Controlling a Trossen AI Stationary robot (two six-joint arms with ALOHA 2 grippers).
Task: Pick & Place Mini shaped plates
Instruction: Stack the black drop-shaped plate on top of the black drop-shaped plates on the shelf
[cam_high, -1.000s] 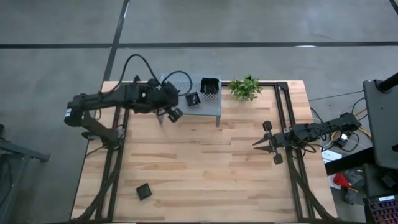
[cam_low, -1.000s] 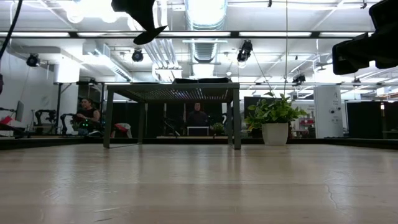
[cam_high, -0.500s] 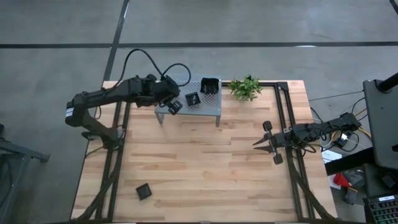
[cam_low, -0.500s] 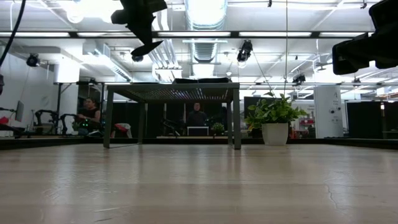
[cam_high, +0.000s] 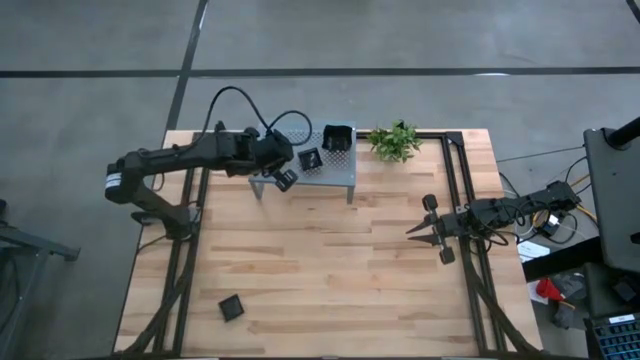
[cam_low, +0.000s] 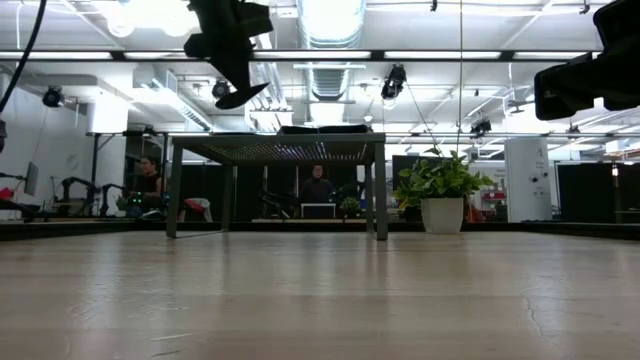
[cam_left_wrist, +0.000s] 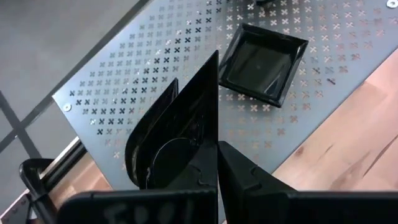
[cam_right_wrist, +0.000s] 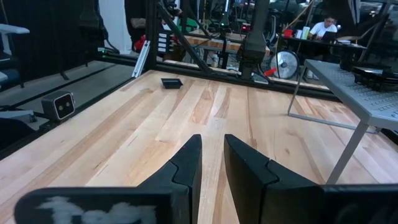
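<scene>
A grey perforated shelf (cam_high: 330, 168) stands at the table's far middle. On it lie two black mini shaped plates, a small square one (cam_high: 311, 158) and a larger one (cam_high: 338, 138). My left gripper (cam_high: 279, 173) hangs over the shelf's left near corner, shut on another small black plate (cam_high: 287, 181). The low view shows this plate (cam_low: 240, 98) above the shelf top (cam_low: 275, 140). One more plate (cam_high: 231, 307) lies on the table near the front left. My right gripper (cam_high: 412, 229) waits at the table's right side, open by a narrow gap, with nothing between its fingers. My left gripper pinches the plate (cam_left_wrist: 186, 137) between its two fingers, which slant down from the table's left. The plate stands on edge in the hold, tilted, and hangs down past the fingertips (cam_left_wrist: 231, 155). It is lifted clear above the shelf top (cam_left_wrist: 124, 68).
A small green plant (cam_high: 395, 140) stands right of the shelf at the far edge. The shelf's legs (cam_low: 380, 190) stand on the table. The wide wooden middle of the table (cam_high: 330, 270) bears nothing. People sit in the room beyond the table.
My left gripper, still shut on the plate, has come down toward the shelf top and shifted a little toward the table's right. The plate stays on edge in the hold. My right arm has kept still.
</scene>
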